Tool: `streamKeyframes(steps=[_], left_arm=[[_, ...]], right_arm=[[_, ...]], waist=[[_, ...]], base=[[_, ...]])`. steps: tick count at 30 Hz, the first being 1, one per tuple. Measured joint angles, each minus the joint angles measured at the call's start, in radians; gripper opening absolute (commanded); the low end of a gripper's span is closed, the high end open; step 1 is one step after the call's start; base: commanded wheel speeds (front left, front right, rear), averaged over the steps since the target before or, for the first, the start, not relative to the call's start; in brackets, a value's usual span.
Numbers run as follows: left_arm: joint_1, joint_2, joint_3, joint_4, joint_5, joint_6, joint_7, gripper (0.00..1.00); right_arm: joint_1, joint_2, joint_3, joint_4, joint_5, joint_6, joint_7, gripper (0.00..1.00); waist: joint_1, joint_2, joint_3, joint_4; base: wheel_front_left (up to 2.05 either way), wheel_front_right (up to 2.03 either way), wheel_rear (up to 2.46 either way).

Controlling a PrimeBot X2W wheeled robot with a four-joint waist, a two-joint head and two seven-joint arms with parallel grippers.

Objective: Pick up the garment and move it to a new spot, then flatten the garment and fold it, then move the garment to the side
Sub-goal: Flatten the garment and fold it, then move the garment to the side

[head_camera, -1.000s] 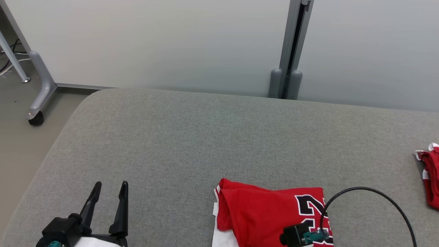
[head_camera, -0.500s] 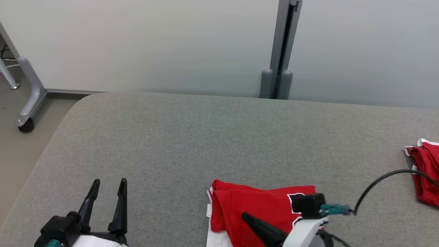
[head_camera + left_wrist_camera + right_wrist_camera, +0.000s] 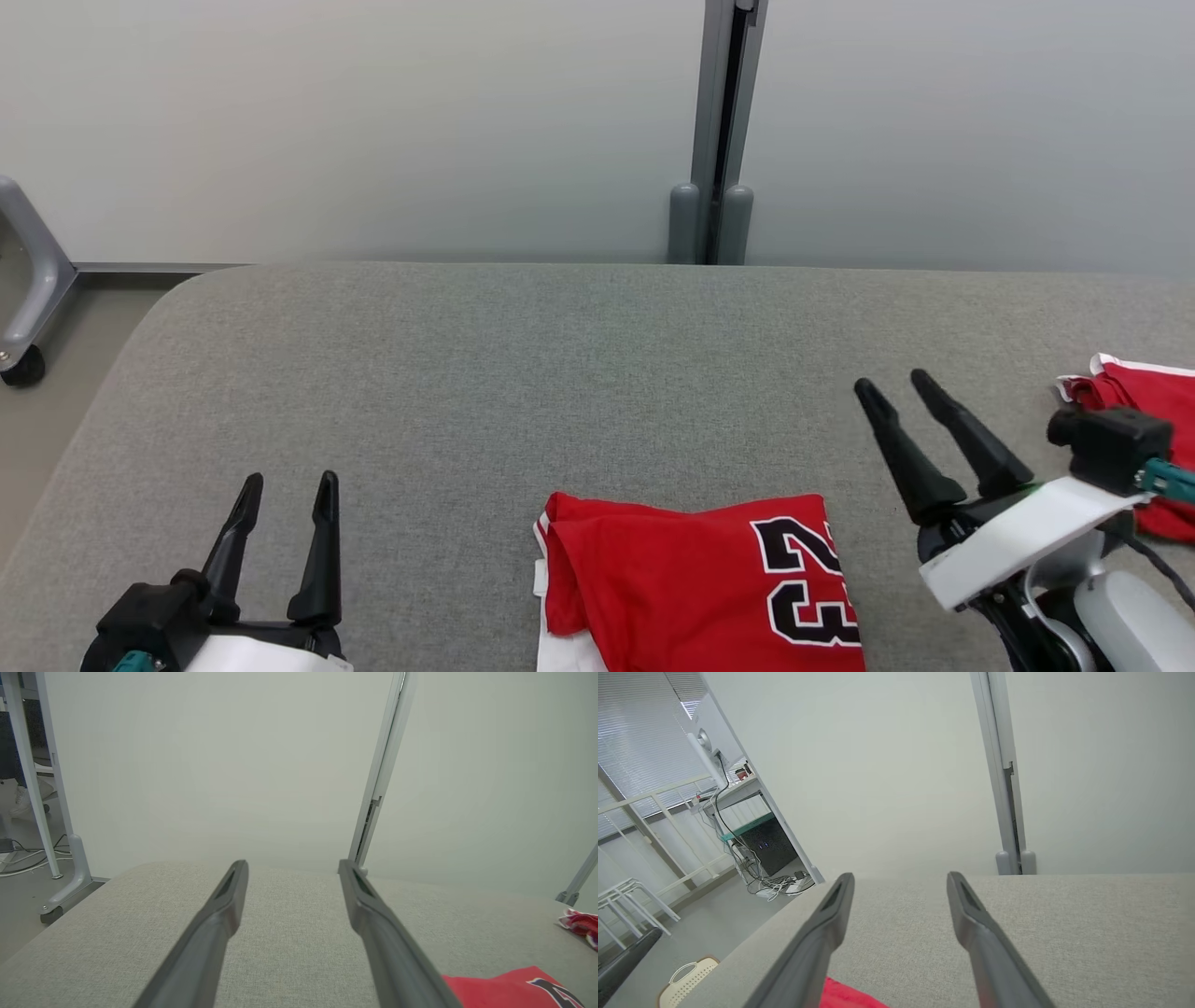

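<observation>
a grey padded table (image 3: 523, 373) is seen from above, with a pale partition wall (image 3: 373, 121) behind it. a folded red garment (image 3: 672, 588), marked with a black and white number 23, is laid flat at the lower centre of the frame and is cut off by the bottom edge. the left gripper (image 3: 289, 480) is seen at the lower left, its two dark fingers spread apart with nothing between them, well apart from the garment. the right gripper (image 3: 892, 381) is seen at the right, near the garment's right side, its fingers likewise parted and empty. a second red cloth (image 3: 1144, 387) is bunched at the right edge, partly hidden behind the right wrist.
</observation>
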Motion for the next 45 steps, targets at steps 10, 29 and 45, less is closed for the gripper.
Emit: streamKeyframes(steps=[10, 29, 45], left_arm=[[0.001, -0.044, 0.056, -0.034, 0.051, -0.011, -0.002, 1.0], [0.009, -0.143, 0.135, -0.001, 0.15, -0.095, -0.002, 1.0], [0.006, -0.162, 0.153, 0.006, 0.178, -0.12, -0.002, 1.0]], right_arm=[[0.076, 0.031, -0.179, 0.073, -0.162, 0.0, -0.126, 1.0], [0.114, 0.097, -0.208, 0.277, -0.255, 0.0, -0.184, 1.0], [0.02, 0.121, -0.029, 0.422, -0.135, 0.0, 0.074, 1.0]], waist=[[-0.0001, 0.0, 0.008, -0.026], [0.0, 0.0, -0.004, -0.036], [0.0, 0.0, 0.004, 0.0]], base=[[0.0, 0.0, 0.0], [0.0, 0.0, 0.0], [0.0, 0.0, 0.0]])
